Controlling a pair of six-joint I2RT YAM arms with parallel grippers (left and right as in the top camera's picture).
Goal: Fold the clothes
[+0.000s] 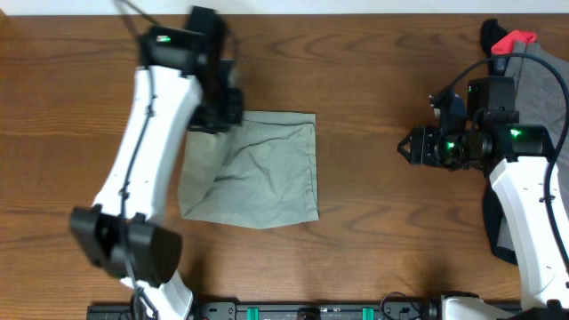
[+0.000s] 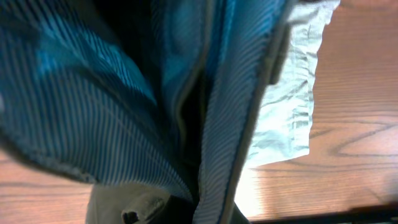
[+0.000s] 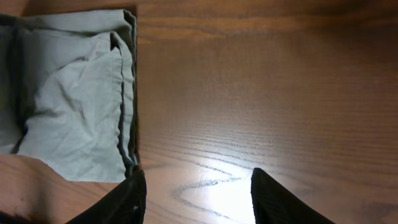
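Note:
The clothes (image 1: 262, 169), khaki shorts, lie folded into a rough square at the middle of the table. My left gripper (image 1: 216, 114) is at their far left corner, and the cloth rises toward it there. In the left wrist view the blue striped waistband lining (image 2: 93, 93) hangs right in front of the camera and hides the fingers. A khaki flap with a buttonhole (image 2: 124, 202) shows below it. My right gripper (image 1: 404, 147) hovers open over bare wood to the right of the shorts. Nothing sits between its fingers (image 3: 124, 202), and the shorts' edge (image 3: 74, 93) lies ahead on the left.
A darker grey garment (image 1: 542, 80) and a black and red cloth (image 1: 511, 40) lie at the far right, beside the right arm. A black rail (image 1: 311, 311) runs along the table's front edge.

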